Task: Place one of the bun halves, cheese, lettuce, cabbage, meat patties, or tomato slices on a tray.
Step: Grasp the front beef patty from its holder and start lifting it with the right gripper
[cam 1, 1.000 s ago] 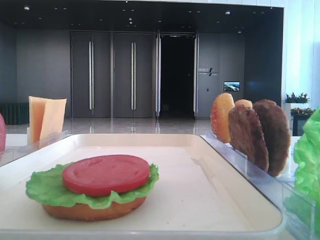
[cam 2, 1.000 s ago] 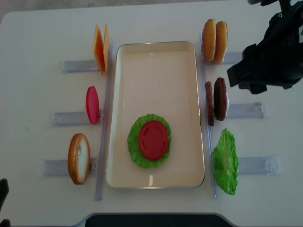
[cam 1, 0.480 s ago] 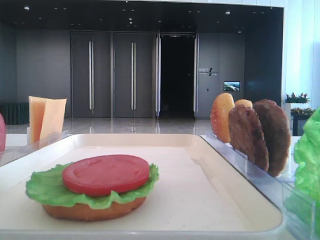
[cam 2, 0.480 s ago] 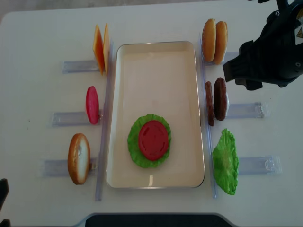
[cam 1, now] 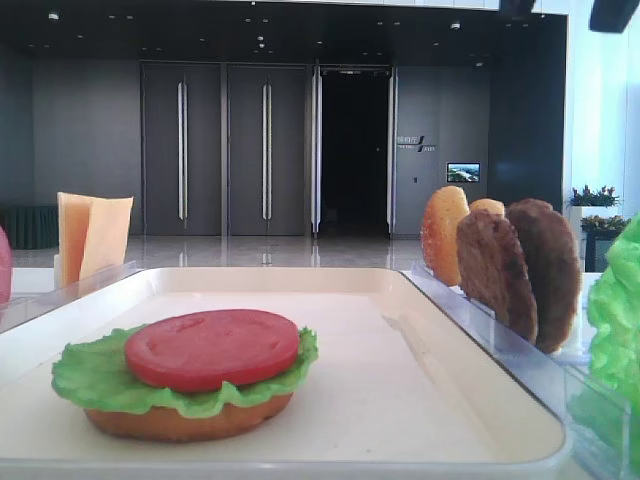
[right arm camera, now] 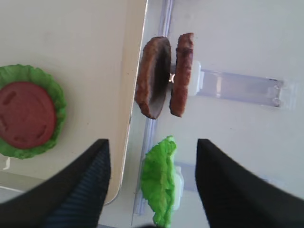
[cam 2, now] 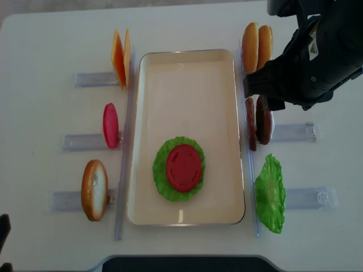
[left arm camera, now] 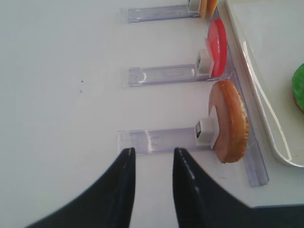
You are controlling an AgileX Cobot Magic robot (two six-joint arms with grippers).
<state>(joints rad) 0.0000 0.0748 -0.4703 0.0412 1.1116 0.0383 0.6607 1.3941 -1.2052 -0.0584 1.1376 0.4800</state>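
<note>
While the tray [cam 2: 142, 113] already carries a bun bottom, lettuce [cam 2: 161, 170] and a tomato slice [cam 2: 184, 168], the next layer is likely one of the two meat patties [right arm camera: 164, 76], and the coming move turns on how they sit against the right gripper [right arm camera: 152, 185]. Seen from the right wrist, the patties stand on edge in a clear rack [right arm camera: 237, 88] just beside the tray's right rim, at about 12 o'clock from the jaws and well apart from them. Each disc's flat faces point toward 3 and 9 o'clock, its thin edge toward the camera. The two fingers are spread wide and grip nothing, and they straddle that same side-to-side line, so a straight advance would likely bring the pair between them. From overhead, the right arm hangs over the patties at the tray's 3 o'clock side. The left gripper [left arm camera: 151, 185] is partly spread, grasping nothing, far off beside the bun half [left arm camera: 230, 121] at the tray's 8 o'clock corner
</note>
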